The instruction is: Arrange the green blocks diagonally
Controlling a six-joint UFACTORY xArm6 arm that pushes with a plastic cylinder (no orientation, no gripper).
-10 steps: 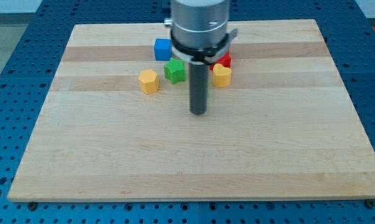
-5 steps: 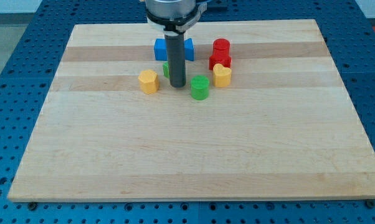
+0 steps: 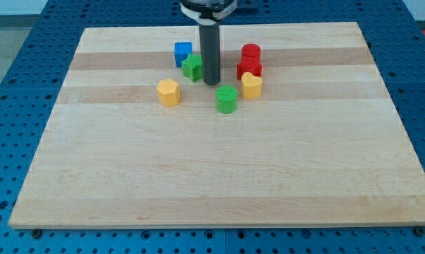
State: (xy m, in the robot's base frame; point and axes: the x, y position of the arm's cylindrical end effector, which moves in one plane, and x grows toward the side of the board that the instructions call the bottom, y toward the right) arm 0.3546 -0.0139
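A green star-shaped block [image 3: 193,67] lies near the view's top centre of the wooden board [image 3: 219,176], touching a blue cube [image 3: 183,53] above and to its left. A green cylinder [image 3: 226,99] stands lower and to the right of it. My tip [image 3: 211,82] is just right of the green star block and above-left of the green cylinder, close to the star block's right edge.
A yellow hexagonal block [image 3: 169,92] lies left of the green cylinder. A yellow heart-shaped block [image 3: 251,85] lies to its right, below a red block [image 3: 249,68] and a red cylinder [image 3: 250,52]. A second blue block is hidden behind the rod.
The rod moved from the board's centre up and left, then right and up. The green star block slid up against the blue cube. The green cylinder, hidden earlier, now shows.
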